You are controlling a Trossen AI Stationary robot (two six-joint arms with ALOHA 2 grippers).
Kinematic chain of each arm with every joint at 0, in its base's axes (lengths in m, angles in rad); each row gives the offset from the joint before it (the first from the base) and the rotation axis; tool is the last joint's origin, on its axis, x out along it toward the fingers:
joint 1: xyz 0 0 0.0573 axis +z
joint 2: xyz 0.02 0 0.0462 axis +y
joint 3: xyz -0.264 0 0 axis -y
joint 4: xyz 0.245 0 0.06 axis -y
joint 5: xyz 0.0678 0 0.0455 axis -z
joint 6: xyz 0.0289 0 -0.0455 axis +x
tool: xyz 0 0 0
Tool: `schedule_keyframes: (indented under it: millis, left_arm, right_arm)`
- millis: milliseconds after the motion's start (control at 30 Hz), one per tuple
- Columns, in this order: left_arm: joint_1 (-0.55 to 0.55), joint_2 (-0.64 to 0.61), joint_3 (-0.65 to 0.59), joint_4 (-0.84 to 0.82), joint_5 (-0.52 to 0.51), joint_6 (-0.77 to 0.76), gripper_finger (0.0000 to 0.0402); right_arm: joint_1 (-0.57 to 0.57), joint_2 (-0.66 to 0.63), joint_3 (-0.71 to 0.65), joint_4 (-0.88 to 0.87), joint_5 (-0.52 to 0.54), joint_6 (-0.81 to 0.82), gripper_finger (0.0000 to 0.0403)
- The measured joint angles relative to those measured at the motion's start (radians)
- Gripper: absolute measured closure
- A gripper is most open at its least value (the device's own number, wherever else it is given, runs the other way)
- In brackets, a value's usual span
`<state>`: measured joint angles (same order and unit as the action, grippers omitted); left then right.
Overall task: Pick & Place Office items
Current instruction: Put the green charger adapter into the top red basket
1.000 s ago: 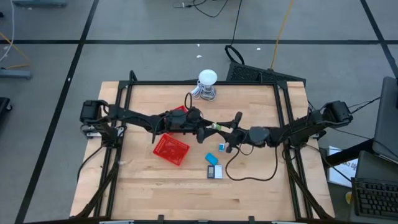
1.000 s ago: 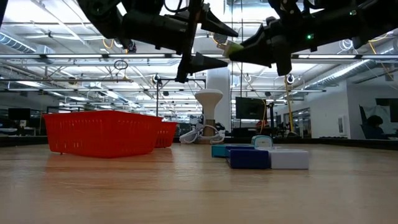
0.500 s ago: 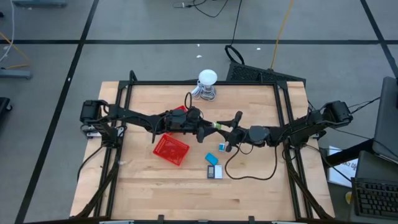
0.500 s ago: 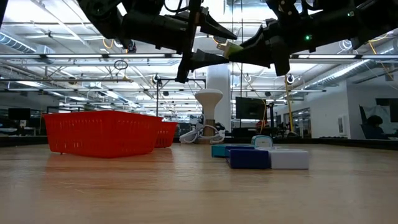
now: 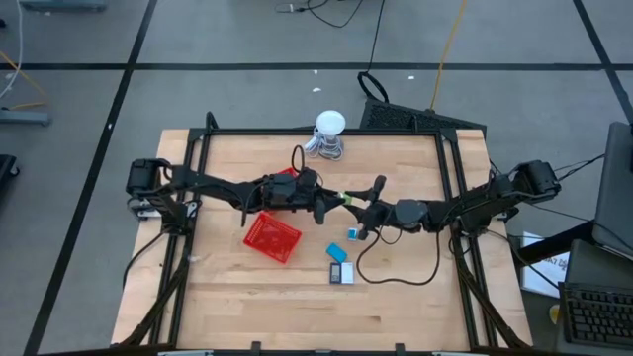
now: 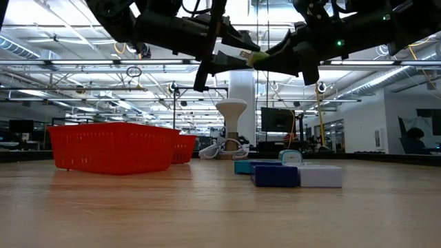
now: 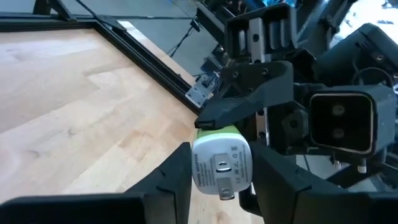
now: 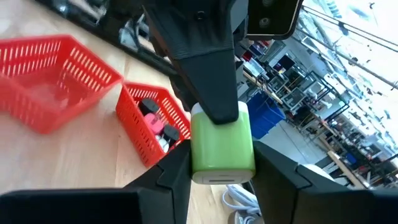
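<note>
A small charger block, white at one end (image 7: 221,163) and green at the other (image 8: 222,146), hangs in the air above the middle of the table (image 5: 344,201). My left gripper (image 5: 332,203) reaches it from the table's left and my right gripper (image 5: 356,206) from the right; both are shut on it, tip to tip. In the low view the two grippers meet high above the wood, with the block (image 6: 249,56) between them. A red basket (image 8: 152,127) behind holds black and pink pieces. My left gripper pinches the block's white end, the one with the plug face (image 7: 219,168), between its two fingers. It comes in nearly level from the table's left. The block is clear of the table. My right gripper pinches the green end (image 8: 217,155) between its two fingers, level, from the table's right. The block lies in line with the fingers, its white end pointing away toward the left gripper.
A second red basket (image 5: 271,237) lies tilted on the wood near the left arm. A light blue piece (image 5: 353,233), a teal one (image 5: 337,252) and a blue-and-white one (image 5: 341,273) lie near the middle front. A white round-headed gadget (image 5: 329,133) stands at the far edge.
My left gripper's fingers have shut from wide open onto the block's white end. Both arms and the block have kept their places.
</note>
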<state>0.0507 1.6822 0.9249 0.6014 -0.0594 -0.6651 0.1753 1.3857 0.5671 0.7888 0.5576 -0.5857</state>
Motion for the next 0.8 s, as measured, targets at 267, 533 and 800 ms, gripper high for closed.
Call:
schedule_keyframes:
  millis: [267,533,800]
  left_arm:
    - [0.054,-0.204,0.001,-0.272,-0.035,0.15,0.0268]
    - [0.069,-0.454,0.001,-0.905,-0.142,0.168,0.0264]
    - [0.082,-0.47,0.0,-1.315,-0.354,-0.026,0.0263]
  right_arm:
    - [0.002,-0.021,-0.002,-0.034,0.127,0.232,0.0152]
    - [-0.006,-0.111,-0.002,-0.106,0.12,0.345,0.0115]
    - [-0.013,-0.122,-0.001,-0.117,0.117,0.362,0.0113]
